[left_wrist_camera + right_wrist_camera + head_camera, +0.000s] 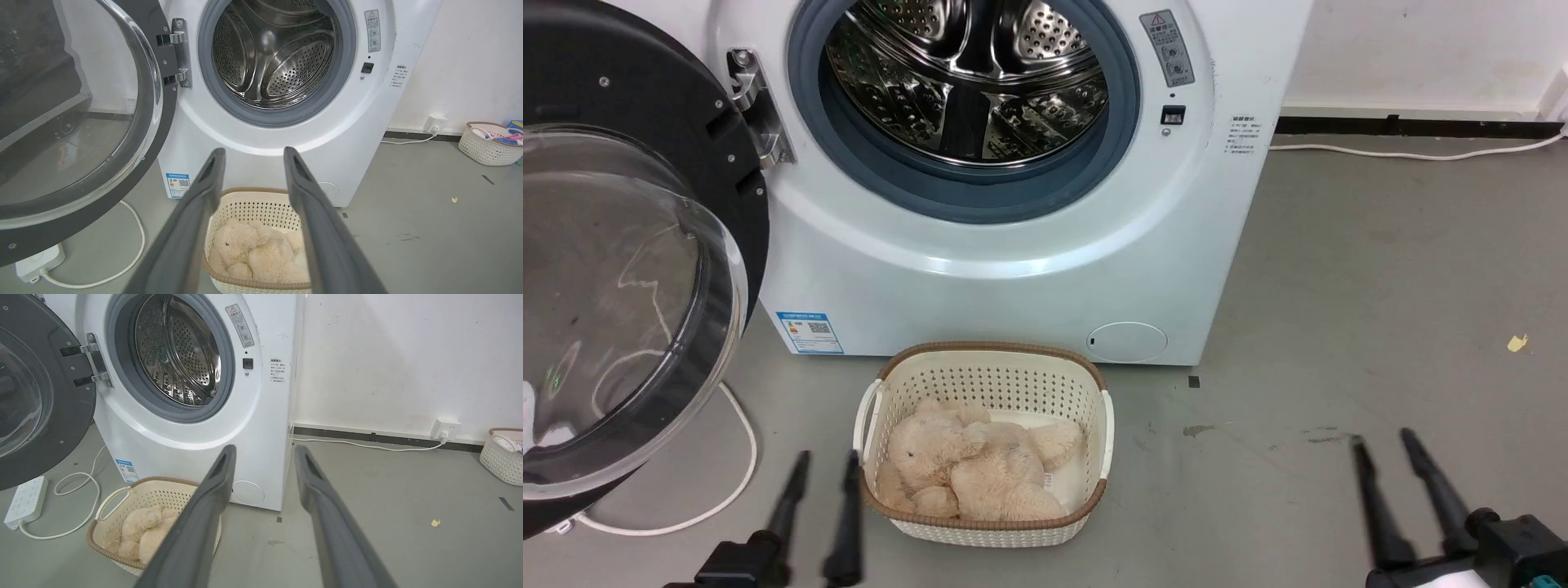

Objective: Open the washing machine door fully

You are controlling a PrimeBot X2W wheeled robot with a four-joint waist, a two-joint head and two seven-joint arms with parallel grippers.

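The door stands wide open at the left of the washer, hung on its hinge, leaving the drum mouth bare. Our left gripper and right gripper hover low and near, fingers spread, holding nothing, well apart from the door. We judge little swing remains. To finish, we'd lay the left fingers on the door's inner rim and press gently left and far, stopping at the hinge's limit, clear of the basket.
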